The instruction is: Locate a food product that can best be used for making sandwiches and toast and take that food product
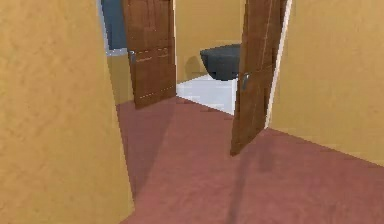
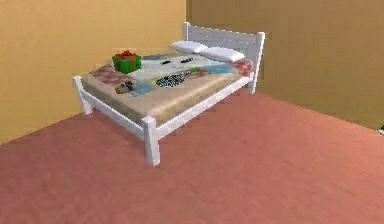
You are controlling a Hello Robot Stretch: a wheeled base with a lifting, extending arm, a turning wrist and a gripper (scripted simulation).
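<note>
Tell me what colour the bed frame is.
The bed frame is white; it shows best in the arm side view.

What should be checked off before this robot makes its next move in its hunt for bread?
1. Bread spotted: cannot tell; the small things on the patchwork quilt of the white-framed bed are too small to name.
2. Path over the red-brown floor ahead free: ok.
3. The brown wooden door standing open: ok.
4. What the dark rounded object past the doorway is: cannot tell.
5. Taking the green box with red bow for bread: not ok; it looks like a gift.
</note>
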